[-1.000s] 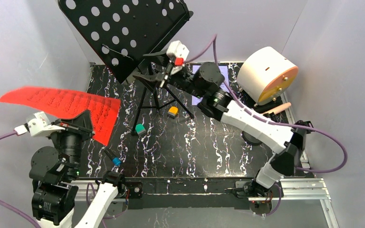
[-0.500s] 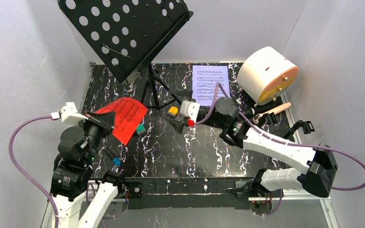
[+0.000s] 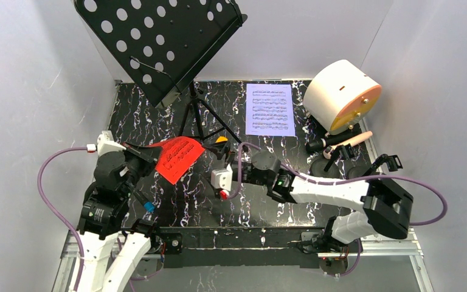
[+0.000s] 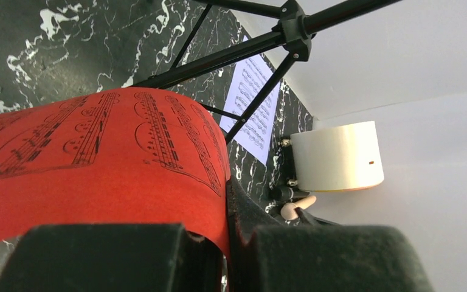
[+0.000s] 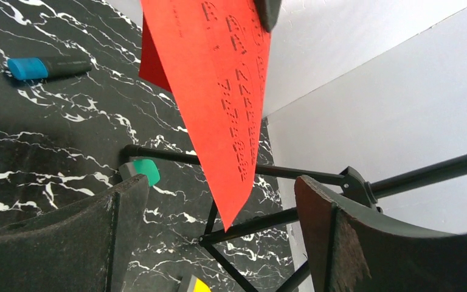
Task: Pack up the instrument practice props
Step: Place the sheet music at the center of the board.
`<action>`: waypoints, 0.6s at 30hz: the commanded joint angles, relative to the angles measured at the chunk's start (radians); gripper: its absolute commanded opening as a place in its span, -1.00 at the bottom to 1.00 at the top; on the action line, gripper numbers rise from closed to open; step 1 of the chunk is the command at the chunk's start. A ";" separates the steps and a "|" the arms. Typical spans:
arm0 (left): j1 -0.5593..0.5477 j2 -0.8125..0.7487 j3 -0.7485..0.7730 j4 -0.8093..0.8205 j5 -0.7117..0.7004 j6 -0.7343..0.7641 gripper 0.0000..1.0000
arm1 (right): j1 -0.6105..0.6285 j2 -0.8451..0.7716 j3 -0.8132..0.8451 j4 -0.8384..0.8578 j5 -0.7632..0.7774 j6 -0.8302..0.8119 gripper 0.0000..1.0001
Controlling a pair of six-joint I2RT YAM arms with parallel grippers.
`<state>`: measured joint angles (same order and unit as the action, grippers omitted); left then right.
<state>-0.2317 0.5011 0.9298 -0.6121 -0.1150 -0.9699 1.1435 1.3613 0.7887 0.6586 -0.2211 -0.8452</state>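
Blue marker (image 3: 146, 204): lies on the black marbled table (image 3: 267, 213) near the front edge, just beside the left arm.
Right gripper (image 5: 219, 188): jaws spread wide and gripping nothing. It sits low over the table centre, facing the red sheet, whose lower corner hangs ahead of the gap and touches neither finger.
Left gripper (image 4: 225, 238): clamped tight on one edge of the red music sheet (image 3: 179, 157).
Red music sheet: held clear of the table, left of centre, bowed, in front of the tripod legs.
Green-tipped object (image 5: 141, 170): on the table beside a tripod leg.
Yellow-tipped object (image 3: 221, 141): on the table by the tripod feet.
Black microphone (image 3: 320, 145) and beige-headed microphone (image 3: 358, 139): lying near each other at the right edge, in front of the cylinder.
Music rack (image 3: 158, 42): upright on its tripod at the back left, its perforated desk tilted.
White music sheet (image 3: 270, 109): flat on the table at the back, right of the tripod.
White cylinder (image 3: 339, 91): back right corner, orange face turned right.
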 commanded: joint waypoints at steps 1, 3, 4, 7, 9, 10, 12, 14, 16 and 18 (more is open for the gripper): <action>0.000 0.032 0.003 -0.043 -0.008 -0.117 -1.00 | 0.041 0.069 -0.006 0.218 0.075 -0.107 0.94; 0.000 0.040 0.003 -0.056 -0.007 -0.142 -1.00 | 0.052 0.105 -0.002 0.268 0.096 -0.119 0.93; 0.000 0.042 0.001 -0.057 -0.003 -0.149 -1.00 | 0.056 0.131 -0.001 0.296 0.109 -0.127 0.92; 0.000 0.044 -0.006 -0.057 0.009 -0.169 -1.00 | 0.069 0.192 0.002 0.400 0.157 -0.166 0.86; 0.000 0.039 -0.014 -0.057 0.013 -0.180 -1.00 | 0.074 0.224 0.010 0.459 0.178 -0.165 0.78; 0.000 0.035 -0.022 -0.059 0.014 -0.187 -1.00 | 0.075 0.235 0.017 0.466 0.178 -0.165 0.73; 0.000 0.027 -0.031 -0.061 0.020 -0.205 -1.00 | 0.079 0.254 0.039 0.449 0.177 -0.169 0.61; 0.000 0.021 -0.038 -0.060 0.031 -0.215 -1.00 | 0.082 0.270 0.057 0.443 0.175 -0.171 0.47; 0.000 0.018 -0.044 -0.063 0.038 -0.215 -1.00 | 0.085 0.279 0.065 0.450 0.175 -0.182 0.34; 0.001 0.015 -0.048 -0.065 0.043 -0.217 -1.00 | 0.088 0.283 0.068 0.457 0.174 -0.186 0.22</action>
<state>-0.2317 0.5266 0.8955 -0.6605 -0.0875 -1.1622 1.2205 1.6409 0.8036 1.0027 -0.0620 -1.0080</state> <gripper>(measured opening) 0.007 0.665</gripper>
